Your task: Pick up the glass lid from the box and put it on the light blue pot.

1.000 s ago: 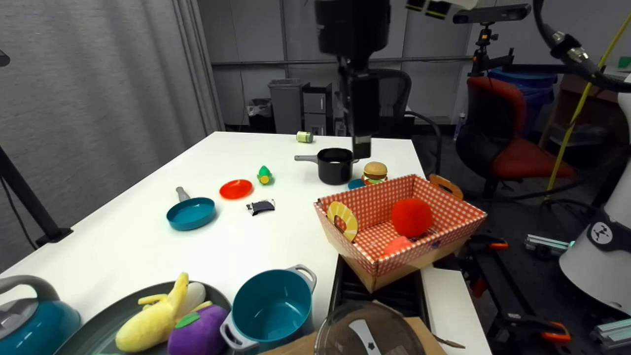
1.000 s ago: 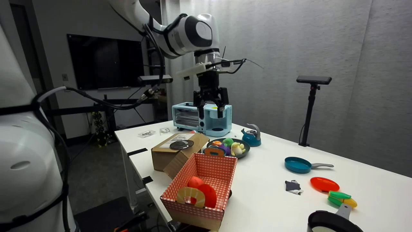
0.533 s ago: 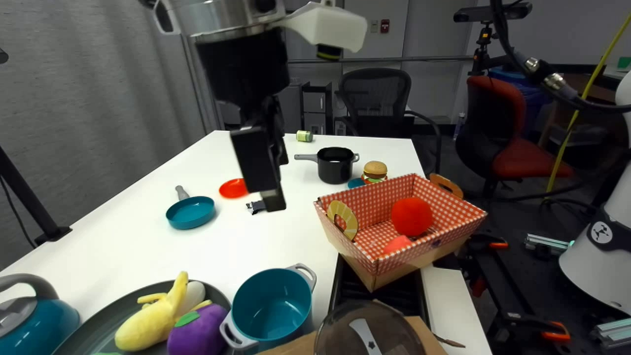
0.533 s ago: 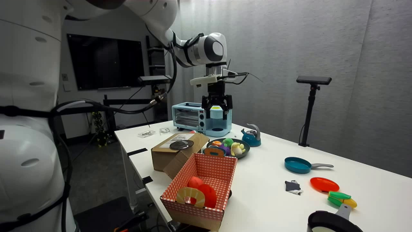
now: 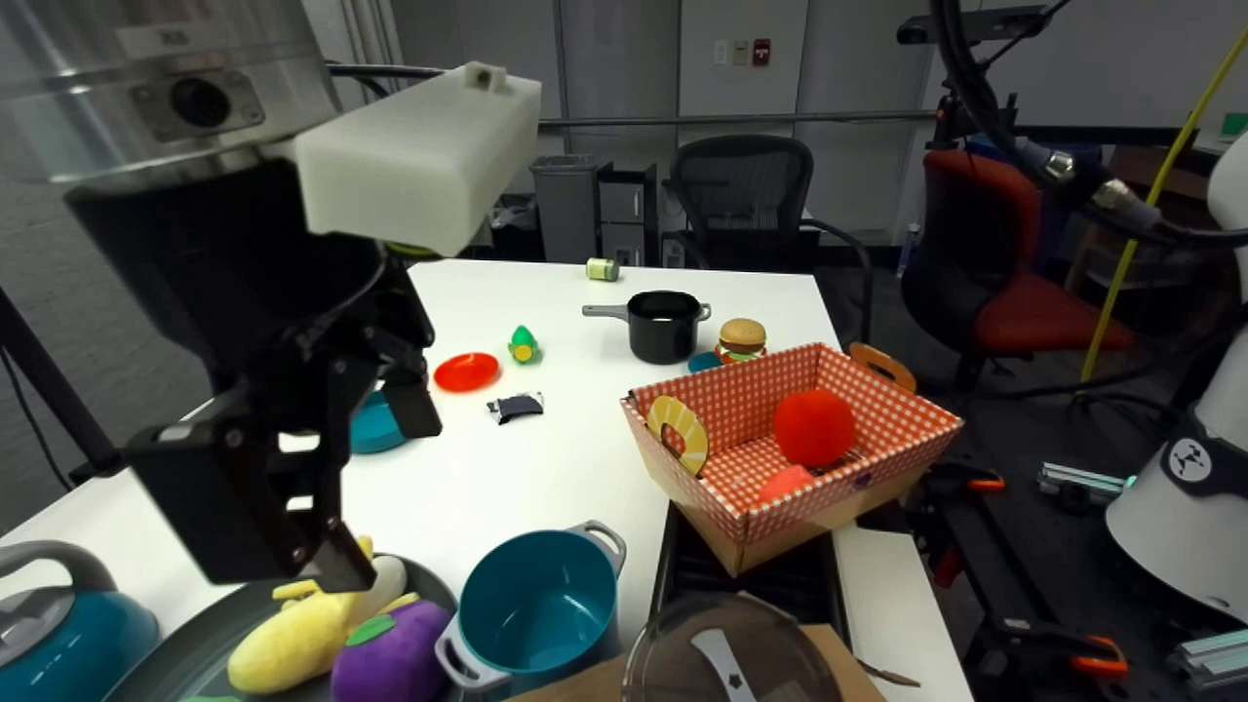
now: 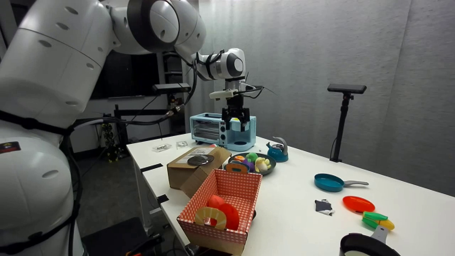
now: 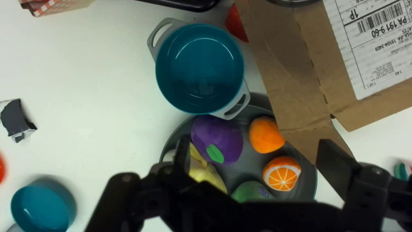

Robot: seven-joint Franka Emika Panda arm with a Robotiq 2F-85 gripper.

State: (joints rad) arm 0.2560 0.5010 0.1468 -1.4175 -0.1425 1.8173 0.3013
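The gripper (image 7: 256, 153) is held above the desk (image 6: 291, 206), its jaws spread wide apart. The glass lid (image 6: 200, 159) is found lying on top of the box (image 6: 181, 176), which is placed by the desk edge nearest the robot base (image 5: 1160, 531), toward the corner nearer the toaster oven (image 6: 208, 129). The light blue pot (image 7: 199, 69) is seated upright beside the box, farther in from that edge; one pot handle is seen over the dark pan (image 7: 252, 165); contact cannot be judged.

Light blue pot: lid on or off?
Off. Wrist view looks into the light blue pot; the glass lid lies on the box.
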